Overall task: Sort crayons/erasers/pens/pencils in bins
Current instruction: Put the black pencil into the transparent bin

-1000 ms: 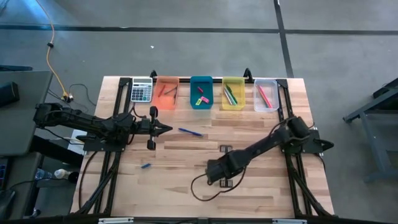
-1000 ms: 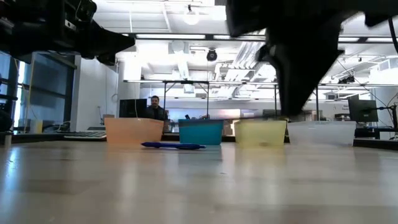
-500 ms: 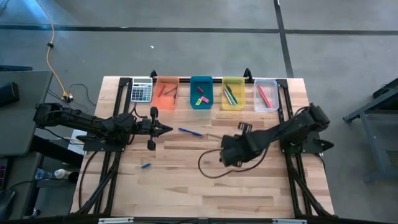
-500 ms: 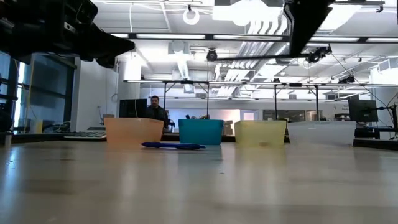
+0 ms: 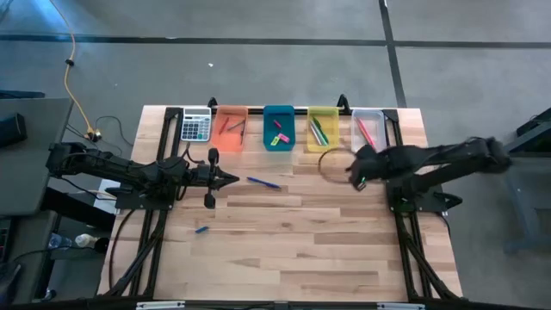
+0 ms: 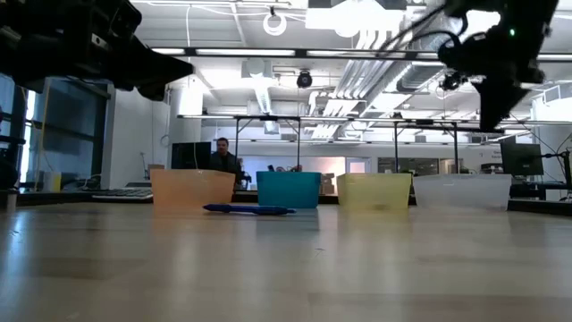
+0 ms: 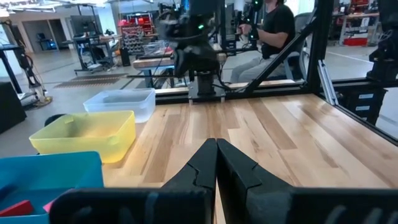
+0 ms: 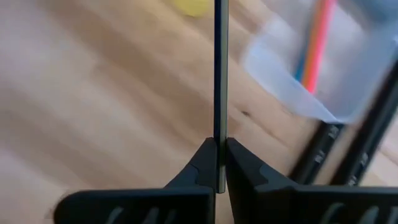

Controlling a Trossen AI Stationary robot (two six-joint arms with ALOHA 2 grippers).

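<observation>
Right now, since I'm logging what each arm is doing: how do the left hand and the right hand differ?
1. The left hand grips nothing, while the right hand pinches a thin dark pencil.
2. The left hand hovers over the table's left-centre, pointing towards the blue pen. The right hand is on the right side, close to the clear bin.

Both hands are shut and raised off the table.

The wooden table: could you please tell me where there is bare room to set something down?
The near half of the wooden table is bare, below the small blue piece. Another free patch lies between the blue pen and the right claw. The far edge is crowded: grey calculator and four translucent plastic bins.
</observation>
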